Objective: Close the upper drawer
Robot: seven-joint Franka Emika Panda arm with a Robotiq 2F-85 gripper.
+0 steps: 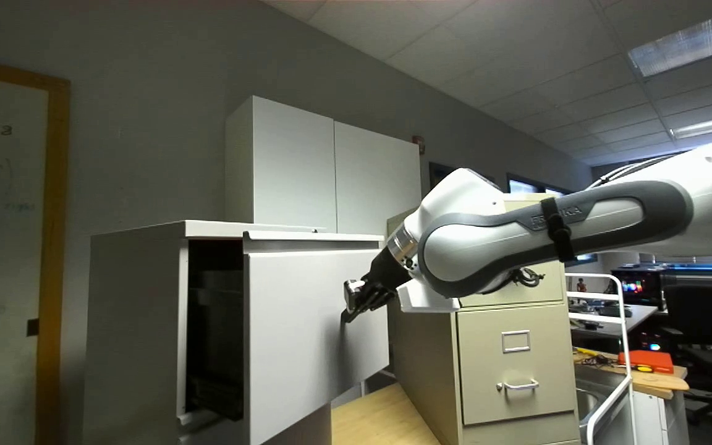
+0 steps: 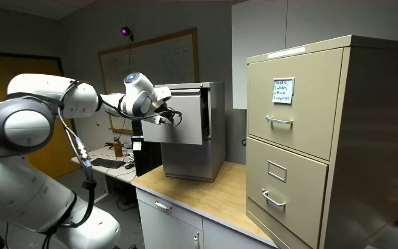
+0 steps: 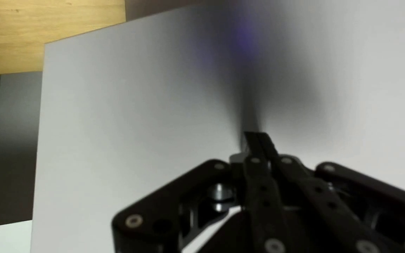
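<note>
While the upper drawer [image 1: 306, 321] sticks partway out of the white cabinet [image 2: 216, 131], the gripper [image 3: 258, 135] has its fingers [image 3: 253, 144] together, tips at the drawer front; can't confirm contact. Dark interior visible through the side gap in both exterior views. Cabinet stands by the wall-side edge of the counter [image 2: 219, 199], near the end away from the beige filing cabinet [image 2: 361, 138]. Drawer hangs out over the wood toward the front edge; can't tell if it passes it. Desk [image 2: 86, 159] with brown bottle [image 2: 117, 147] and keyboard [image 2: 108, 163] sits beyond the counter's end edge.
</note>
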